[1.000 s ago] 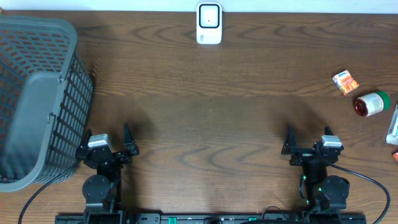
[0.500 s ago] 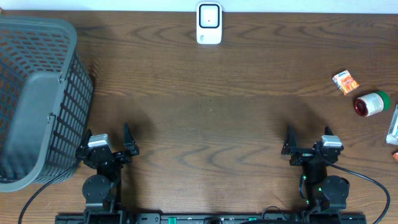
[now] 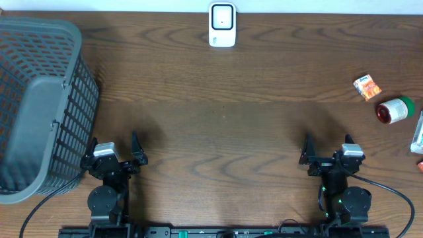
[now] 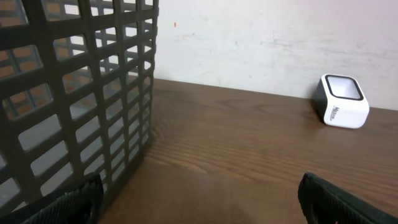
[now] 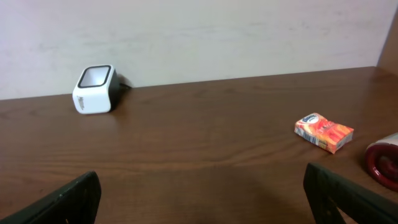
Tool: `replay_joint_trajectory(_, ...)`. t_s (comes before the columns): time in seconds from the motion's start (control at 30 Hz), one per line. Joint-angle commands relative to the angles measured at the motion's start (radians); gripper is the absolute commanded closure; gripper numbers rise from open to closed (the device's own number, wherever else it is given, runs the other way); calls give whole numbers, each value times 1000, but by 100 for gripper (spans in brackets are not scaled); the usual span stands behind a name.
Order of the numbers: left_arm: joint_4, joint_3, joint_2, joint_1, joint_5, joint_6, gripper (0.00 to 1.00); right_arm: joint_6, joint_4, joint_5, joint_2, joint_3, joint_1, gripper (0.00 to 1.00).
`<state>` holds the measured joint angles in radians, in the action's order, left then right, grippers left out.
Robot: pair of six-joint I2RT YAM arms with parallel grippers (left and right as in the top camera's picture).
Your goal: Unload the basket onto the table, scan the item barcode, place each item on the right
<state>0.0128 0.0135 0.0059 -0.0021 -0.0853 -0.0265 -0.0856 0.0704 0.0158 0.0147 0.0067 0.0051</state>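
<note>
1. Barcode scanner: a white box with a dark-framed window, standing at 12 o'clock on the far edge of the wooden table, close to the pale wall. The left wrist view shows a small dark line of print low on its side, too small to read.
2. Orange packet: lies flat at about 2 o'clock, well apart from the scanner. It carries white and red printing, but no word can be made out.
3. Round container: on its side just beside the packet, toward 3 o'clock, with a red end, a white body and a green band. No label is legible.
4. Pale item: cut off by the frame at 3 o'clock, so its markings cannot be told.
5. Grey mesh basket: stands at 9 o'clock.
6. Left gripper: at 7 o'clock beside the basket, fingers spread wide, nothing between them.
7. Right gripper: at 5 o'clock, fingers likewise spread wide and empty, well apart from the packet.
</note>
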Motion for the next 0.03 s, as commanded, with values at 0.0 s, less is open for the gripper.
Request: replay_joint_trajectory(0.0, 51, -10, 5, -3, -21, -5, 1, 16, 3, 9, -8, -1, 10, 1)
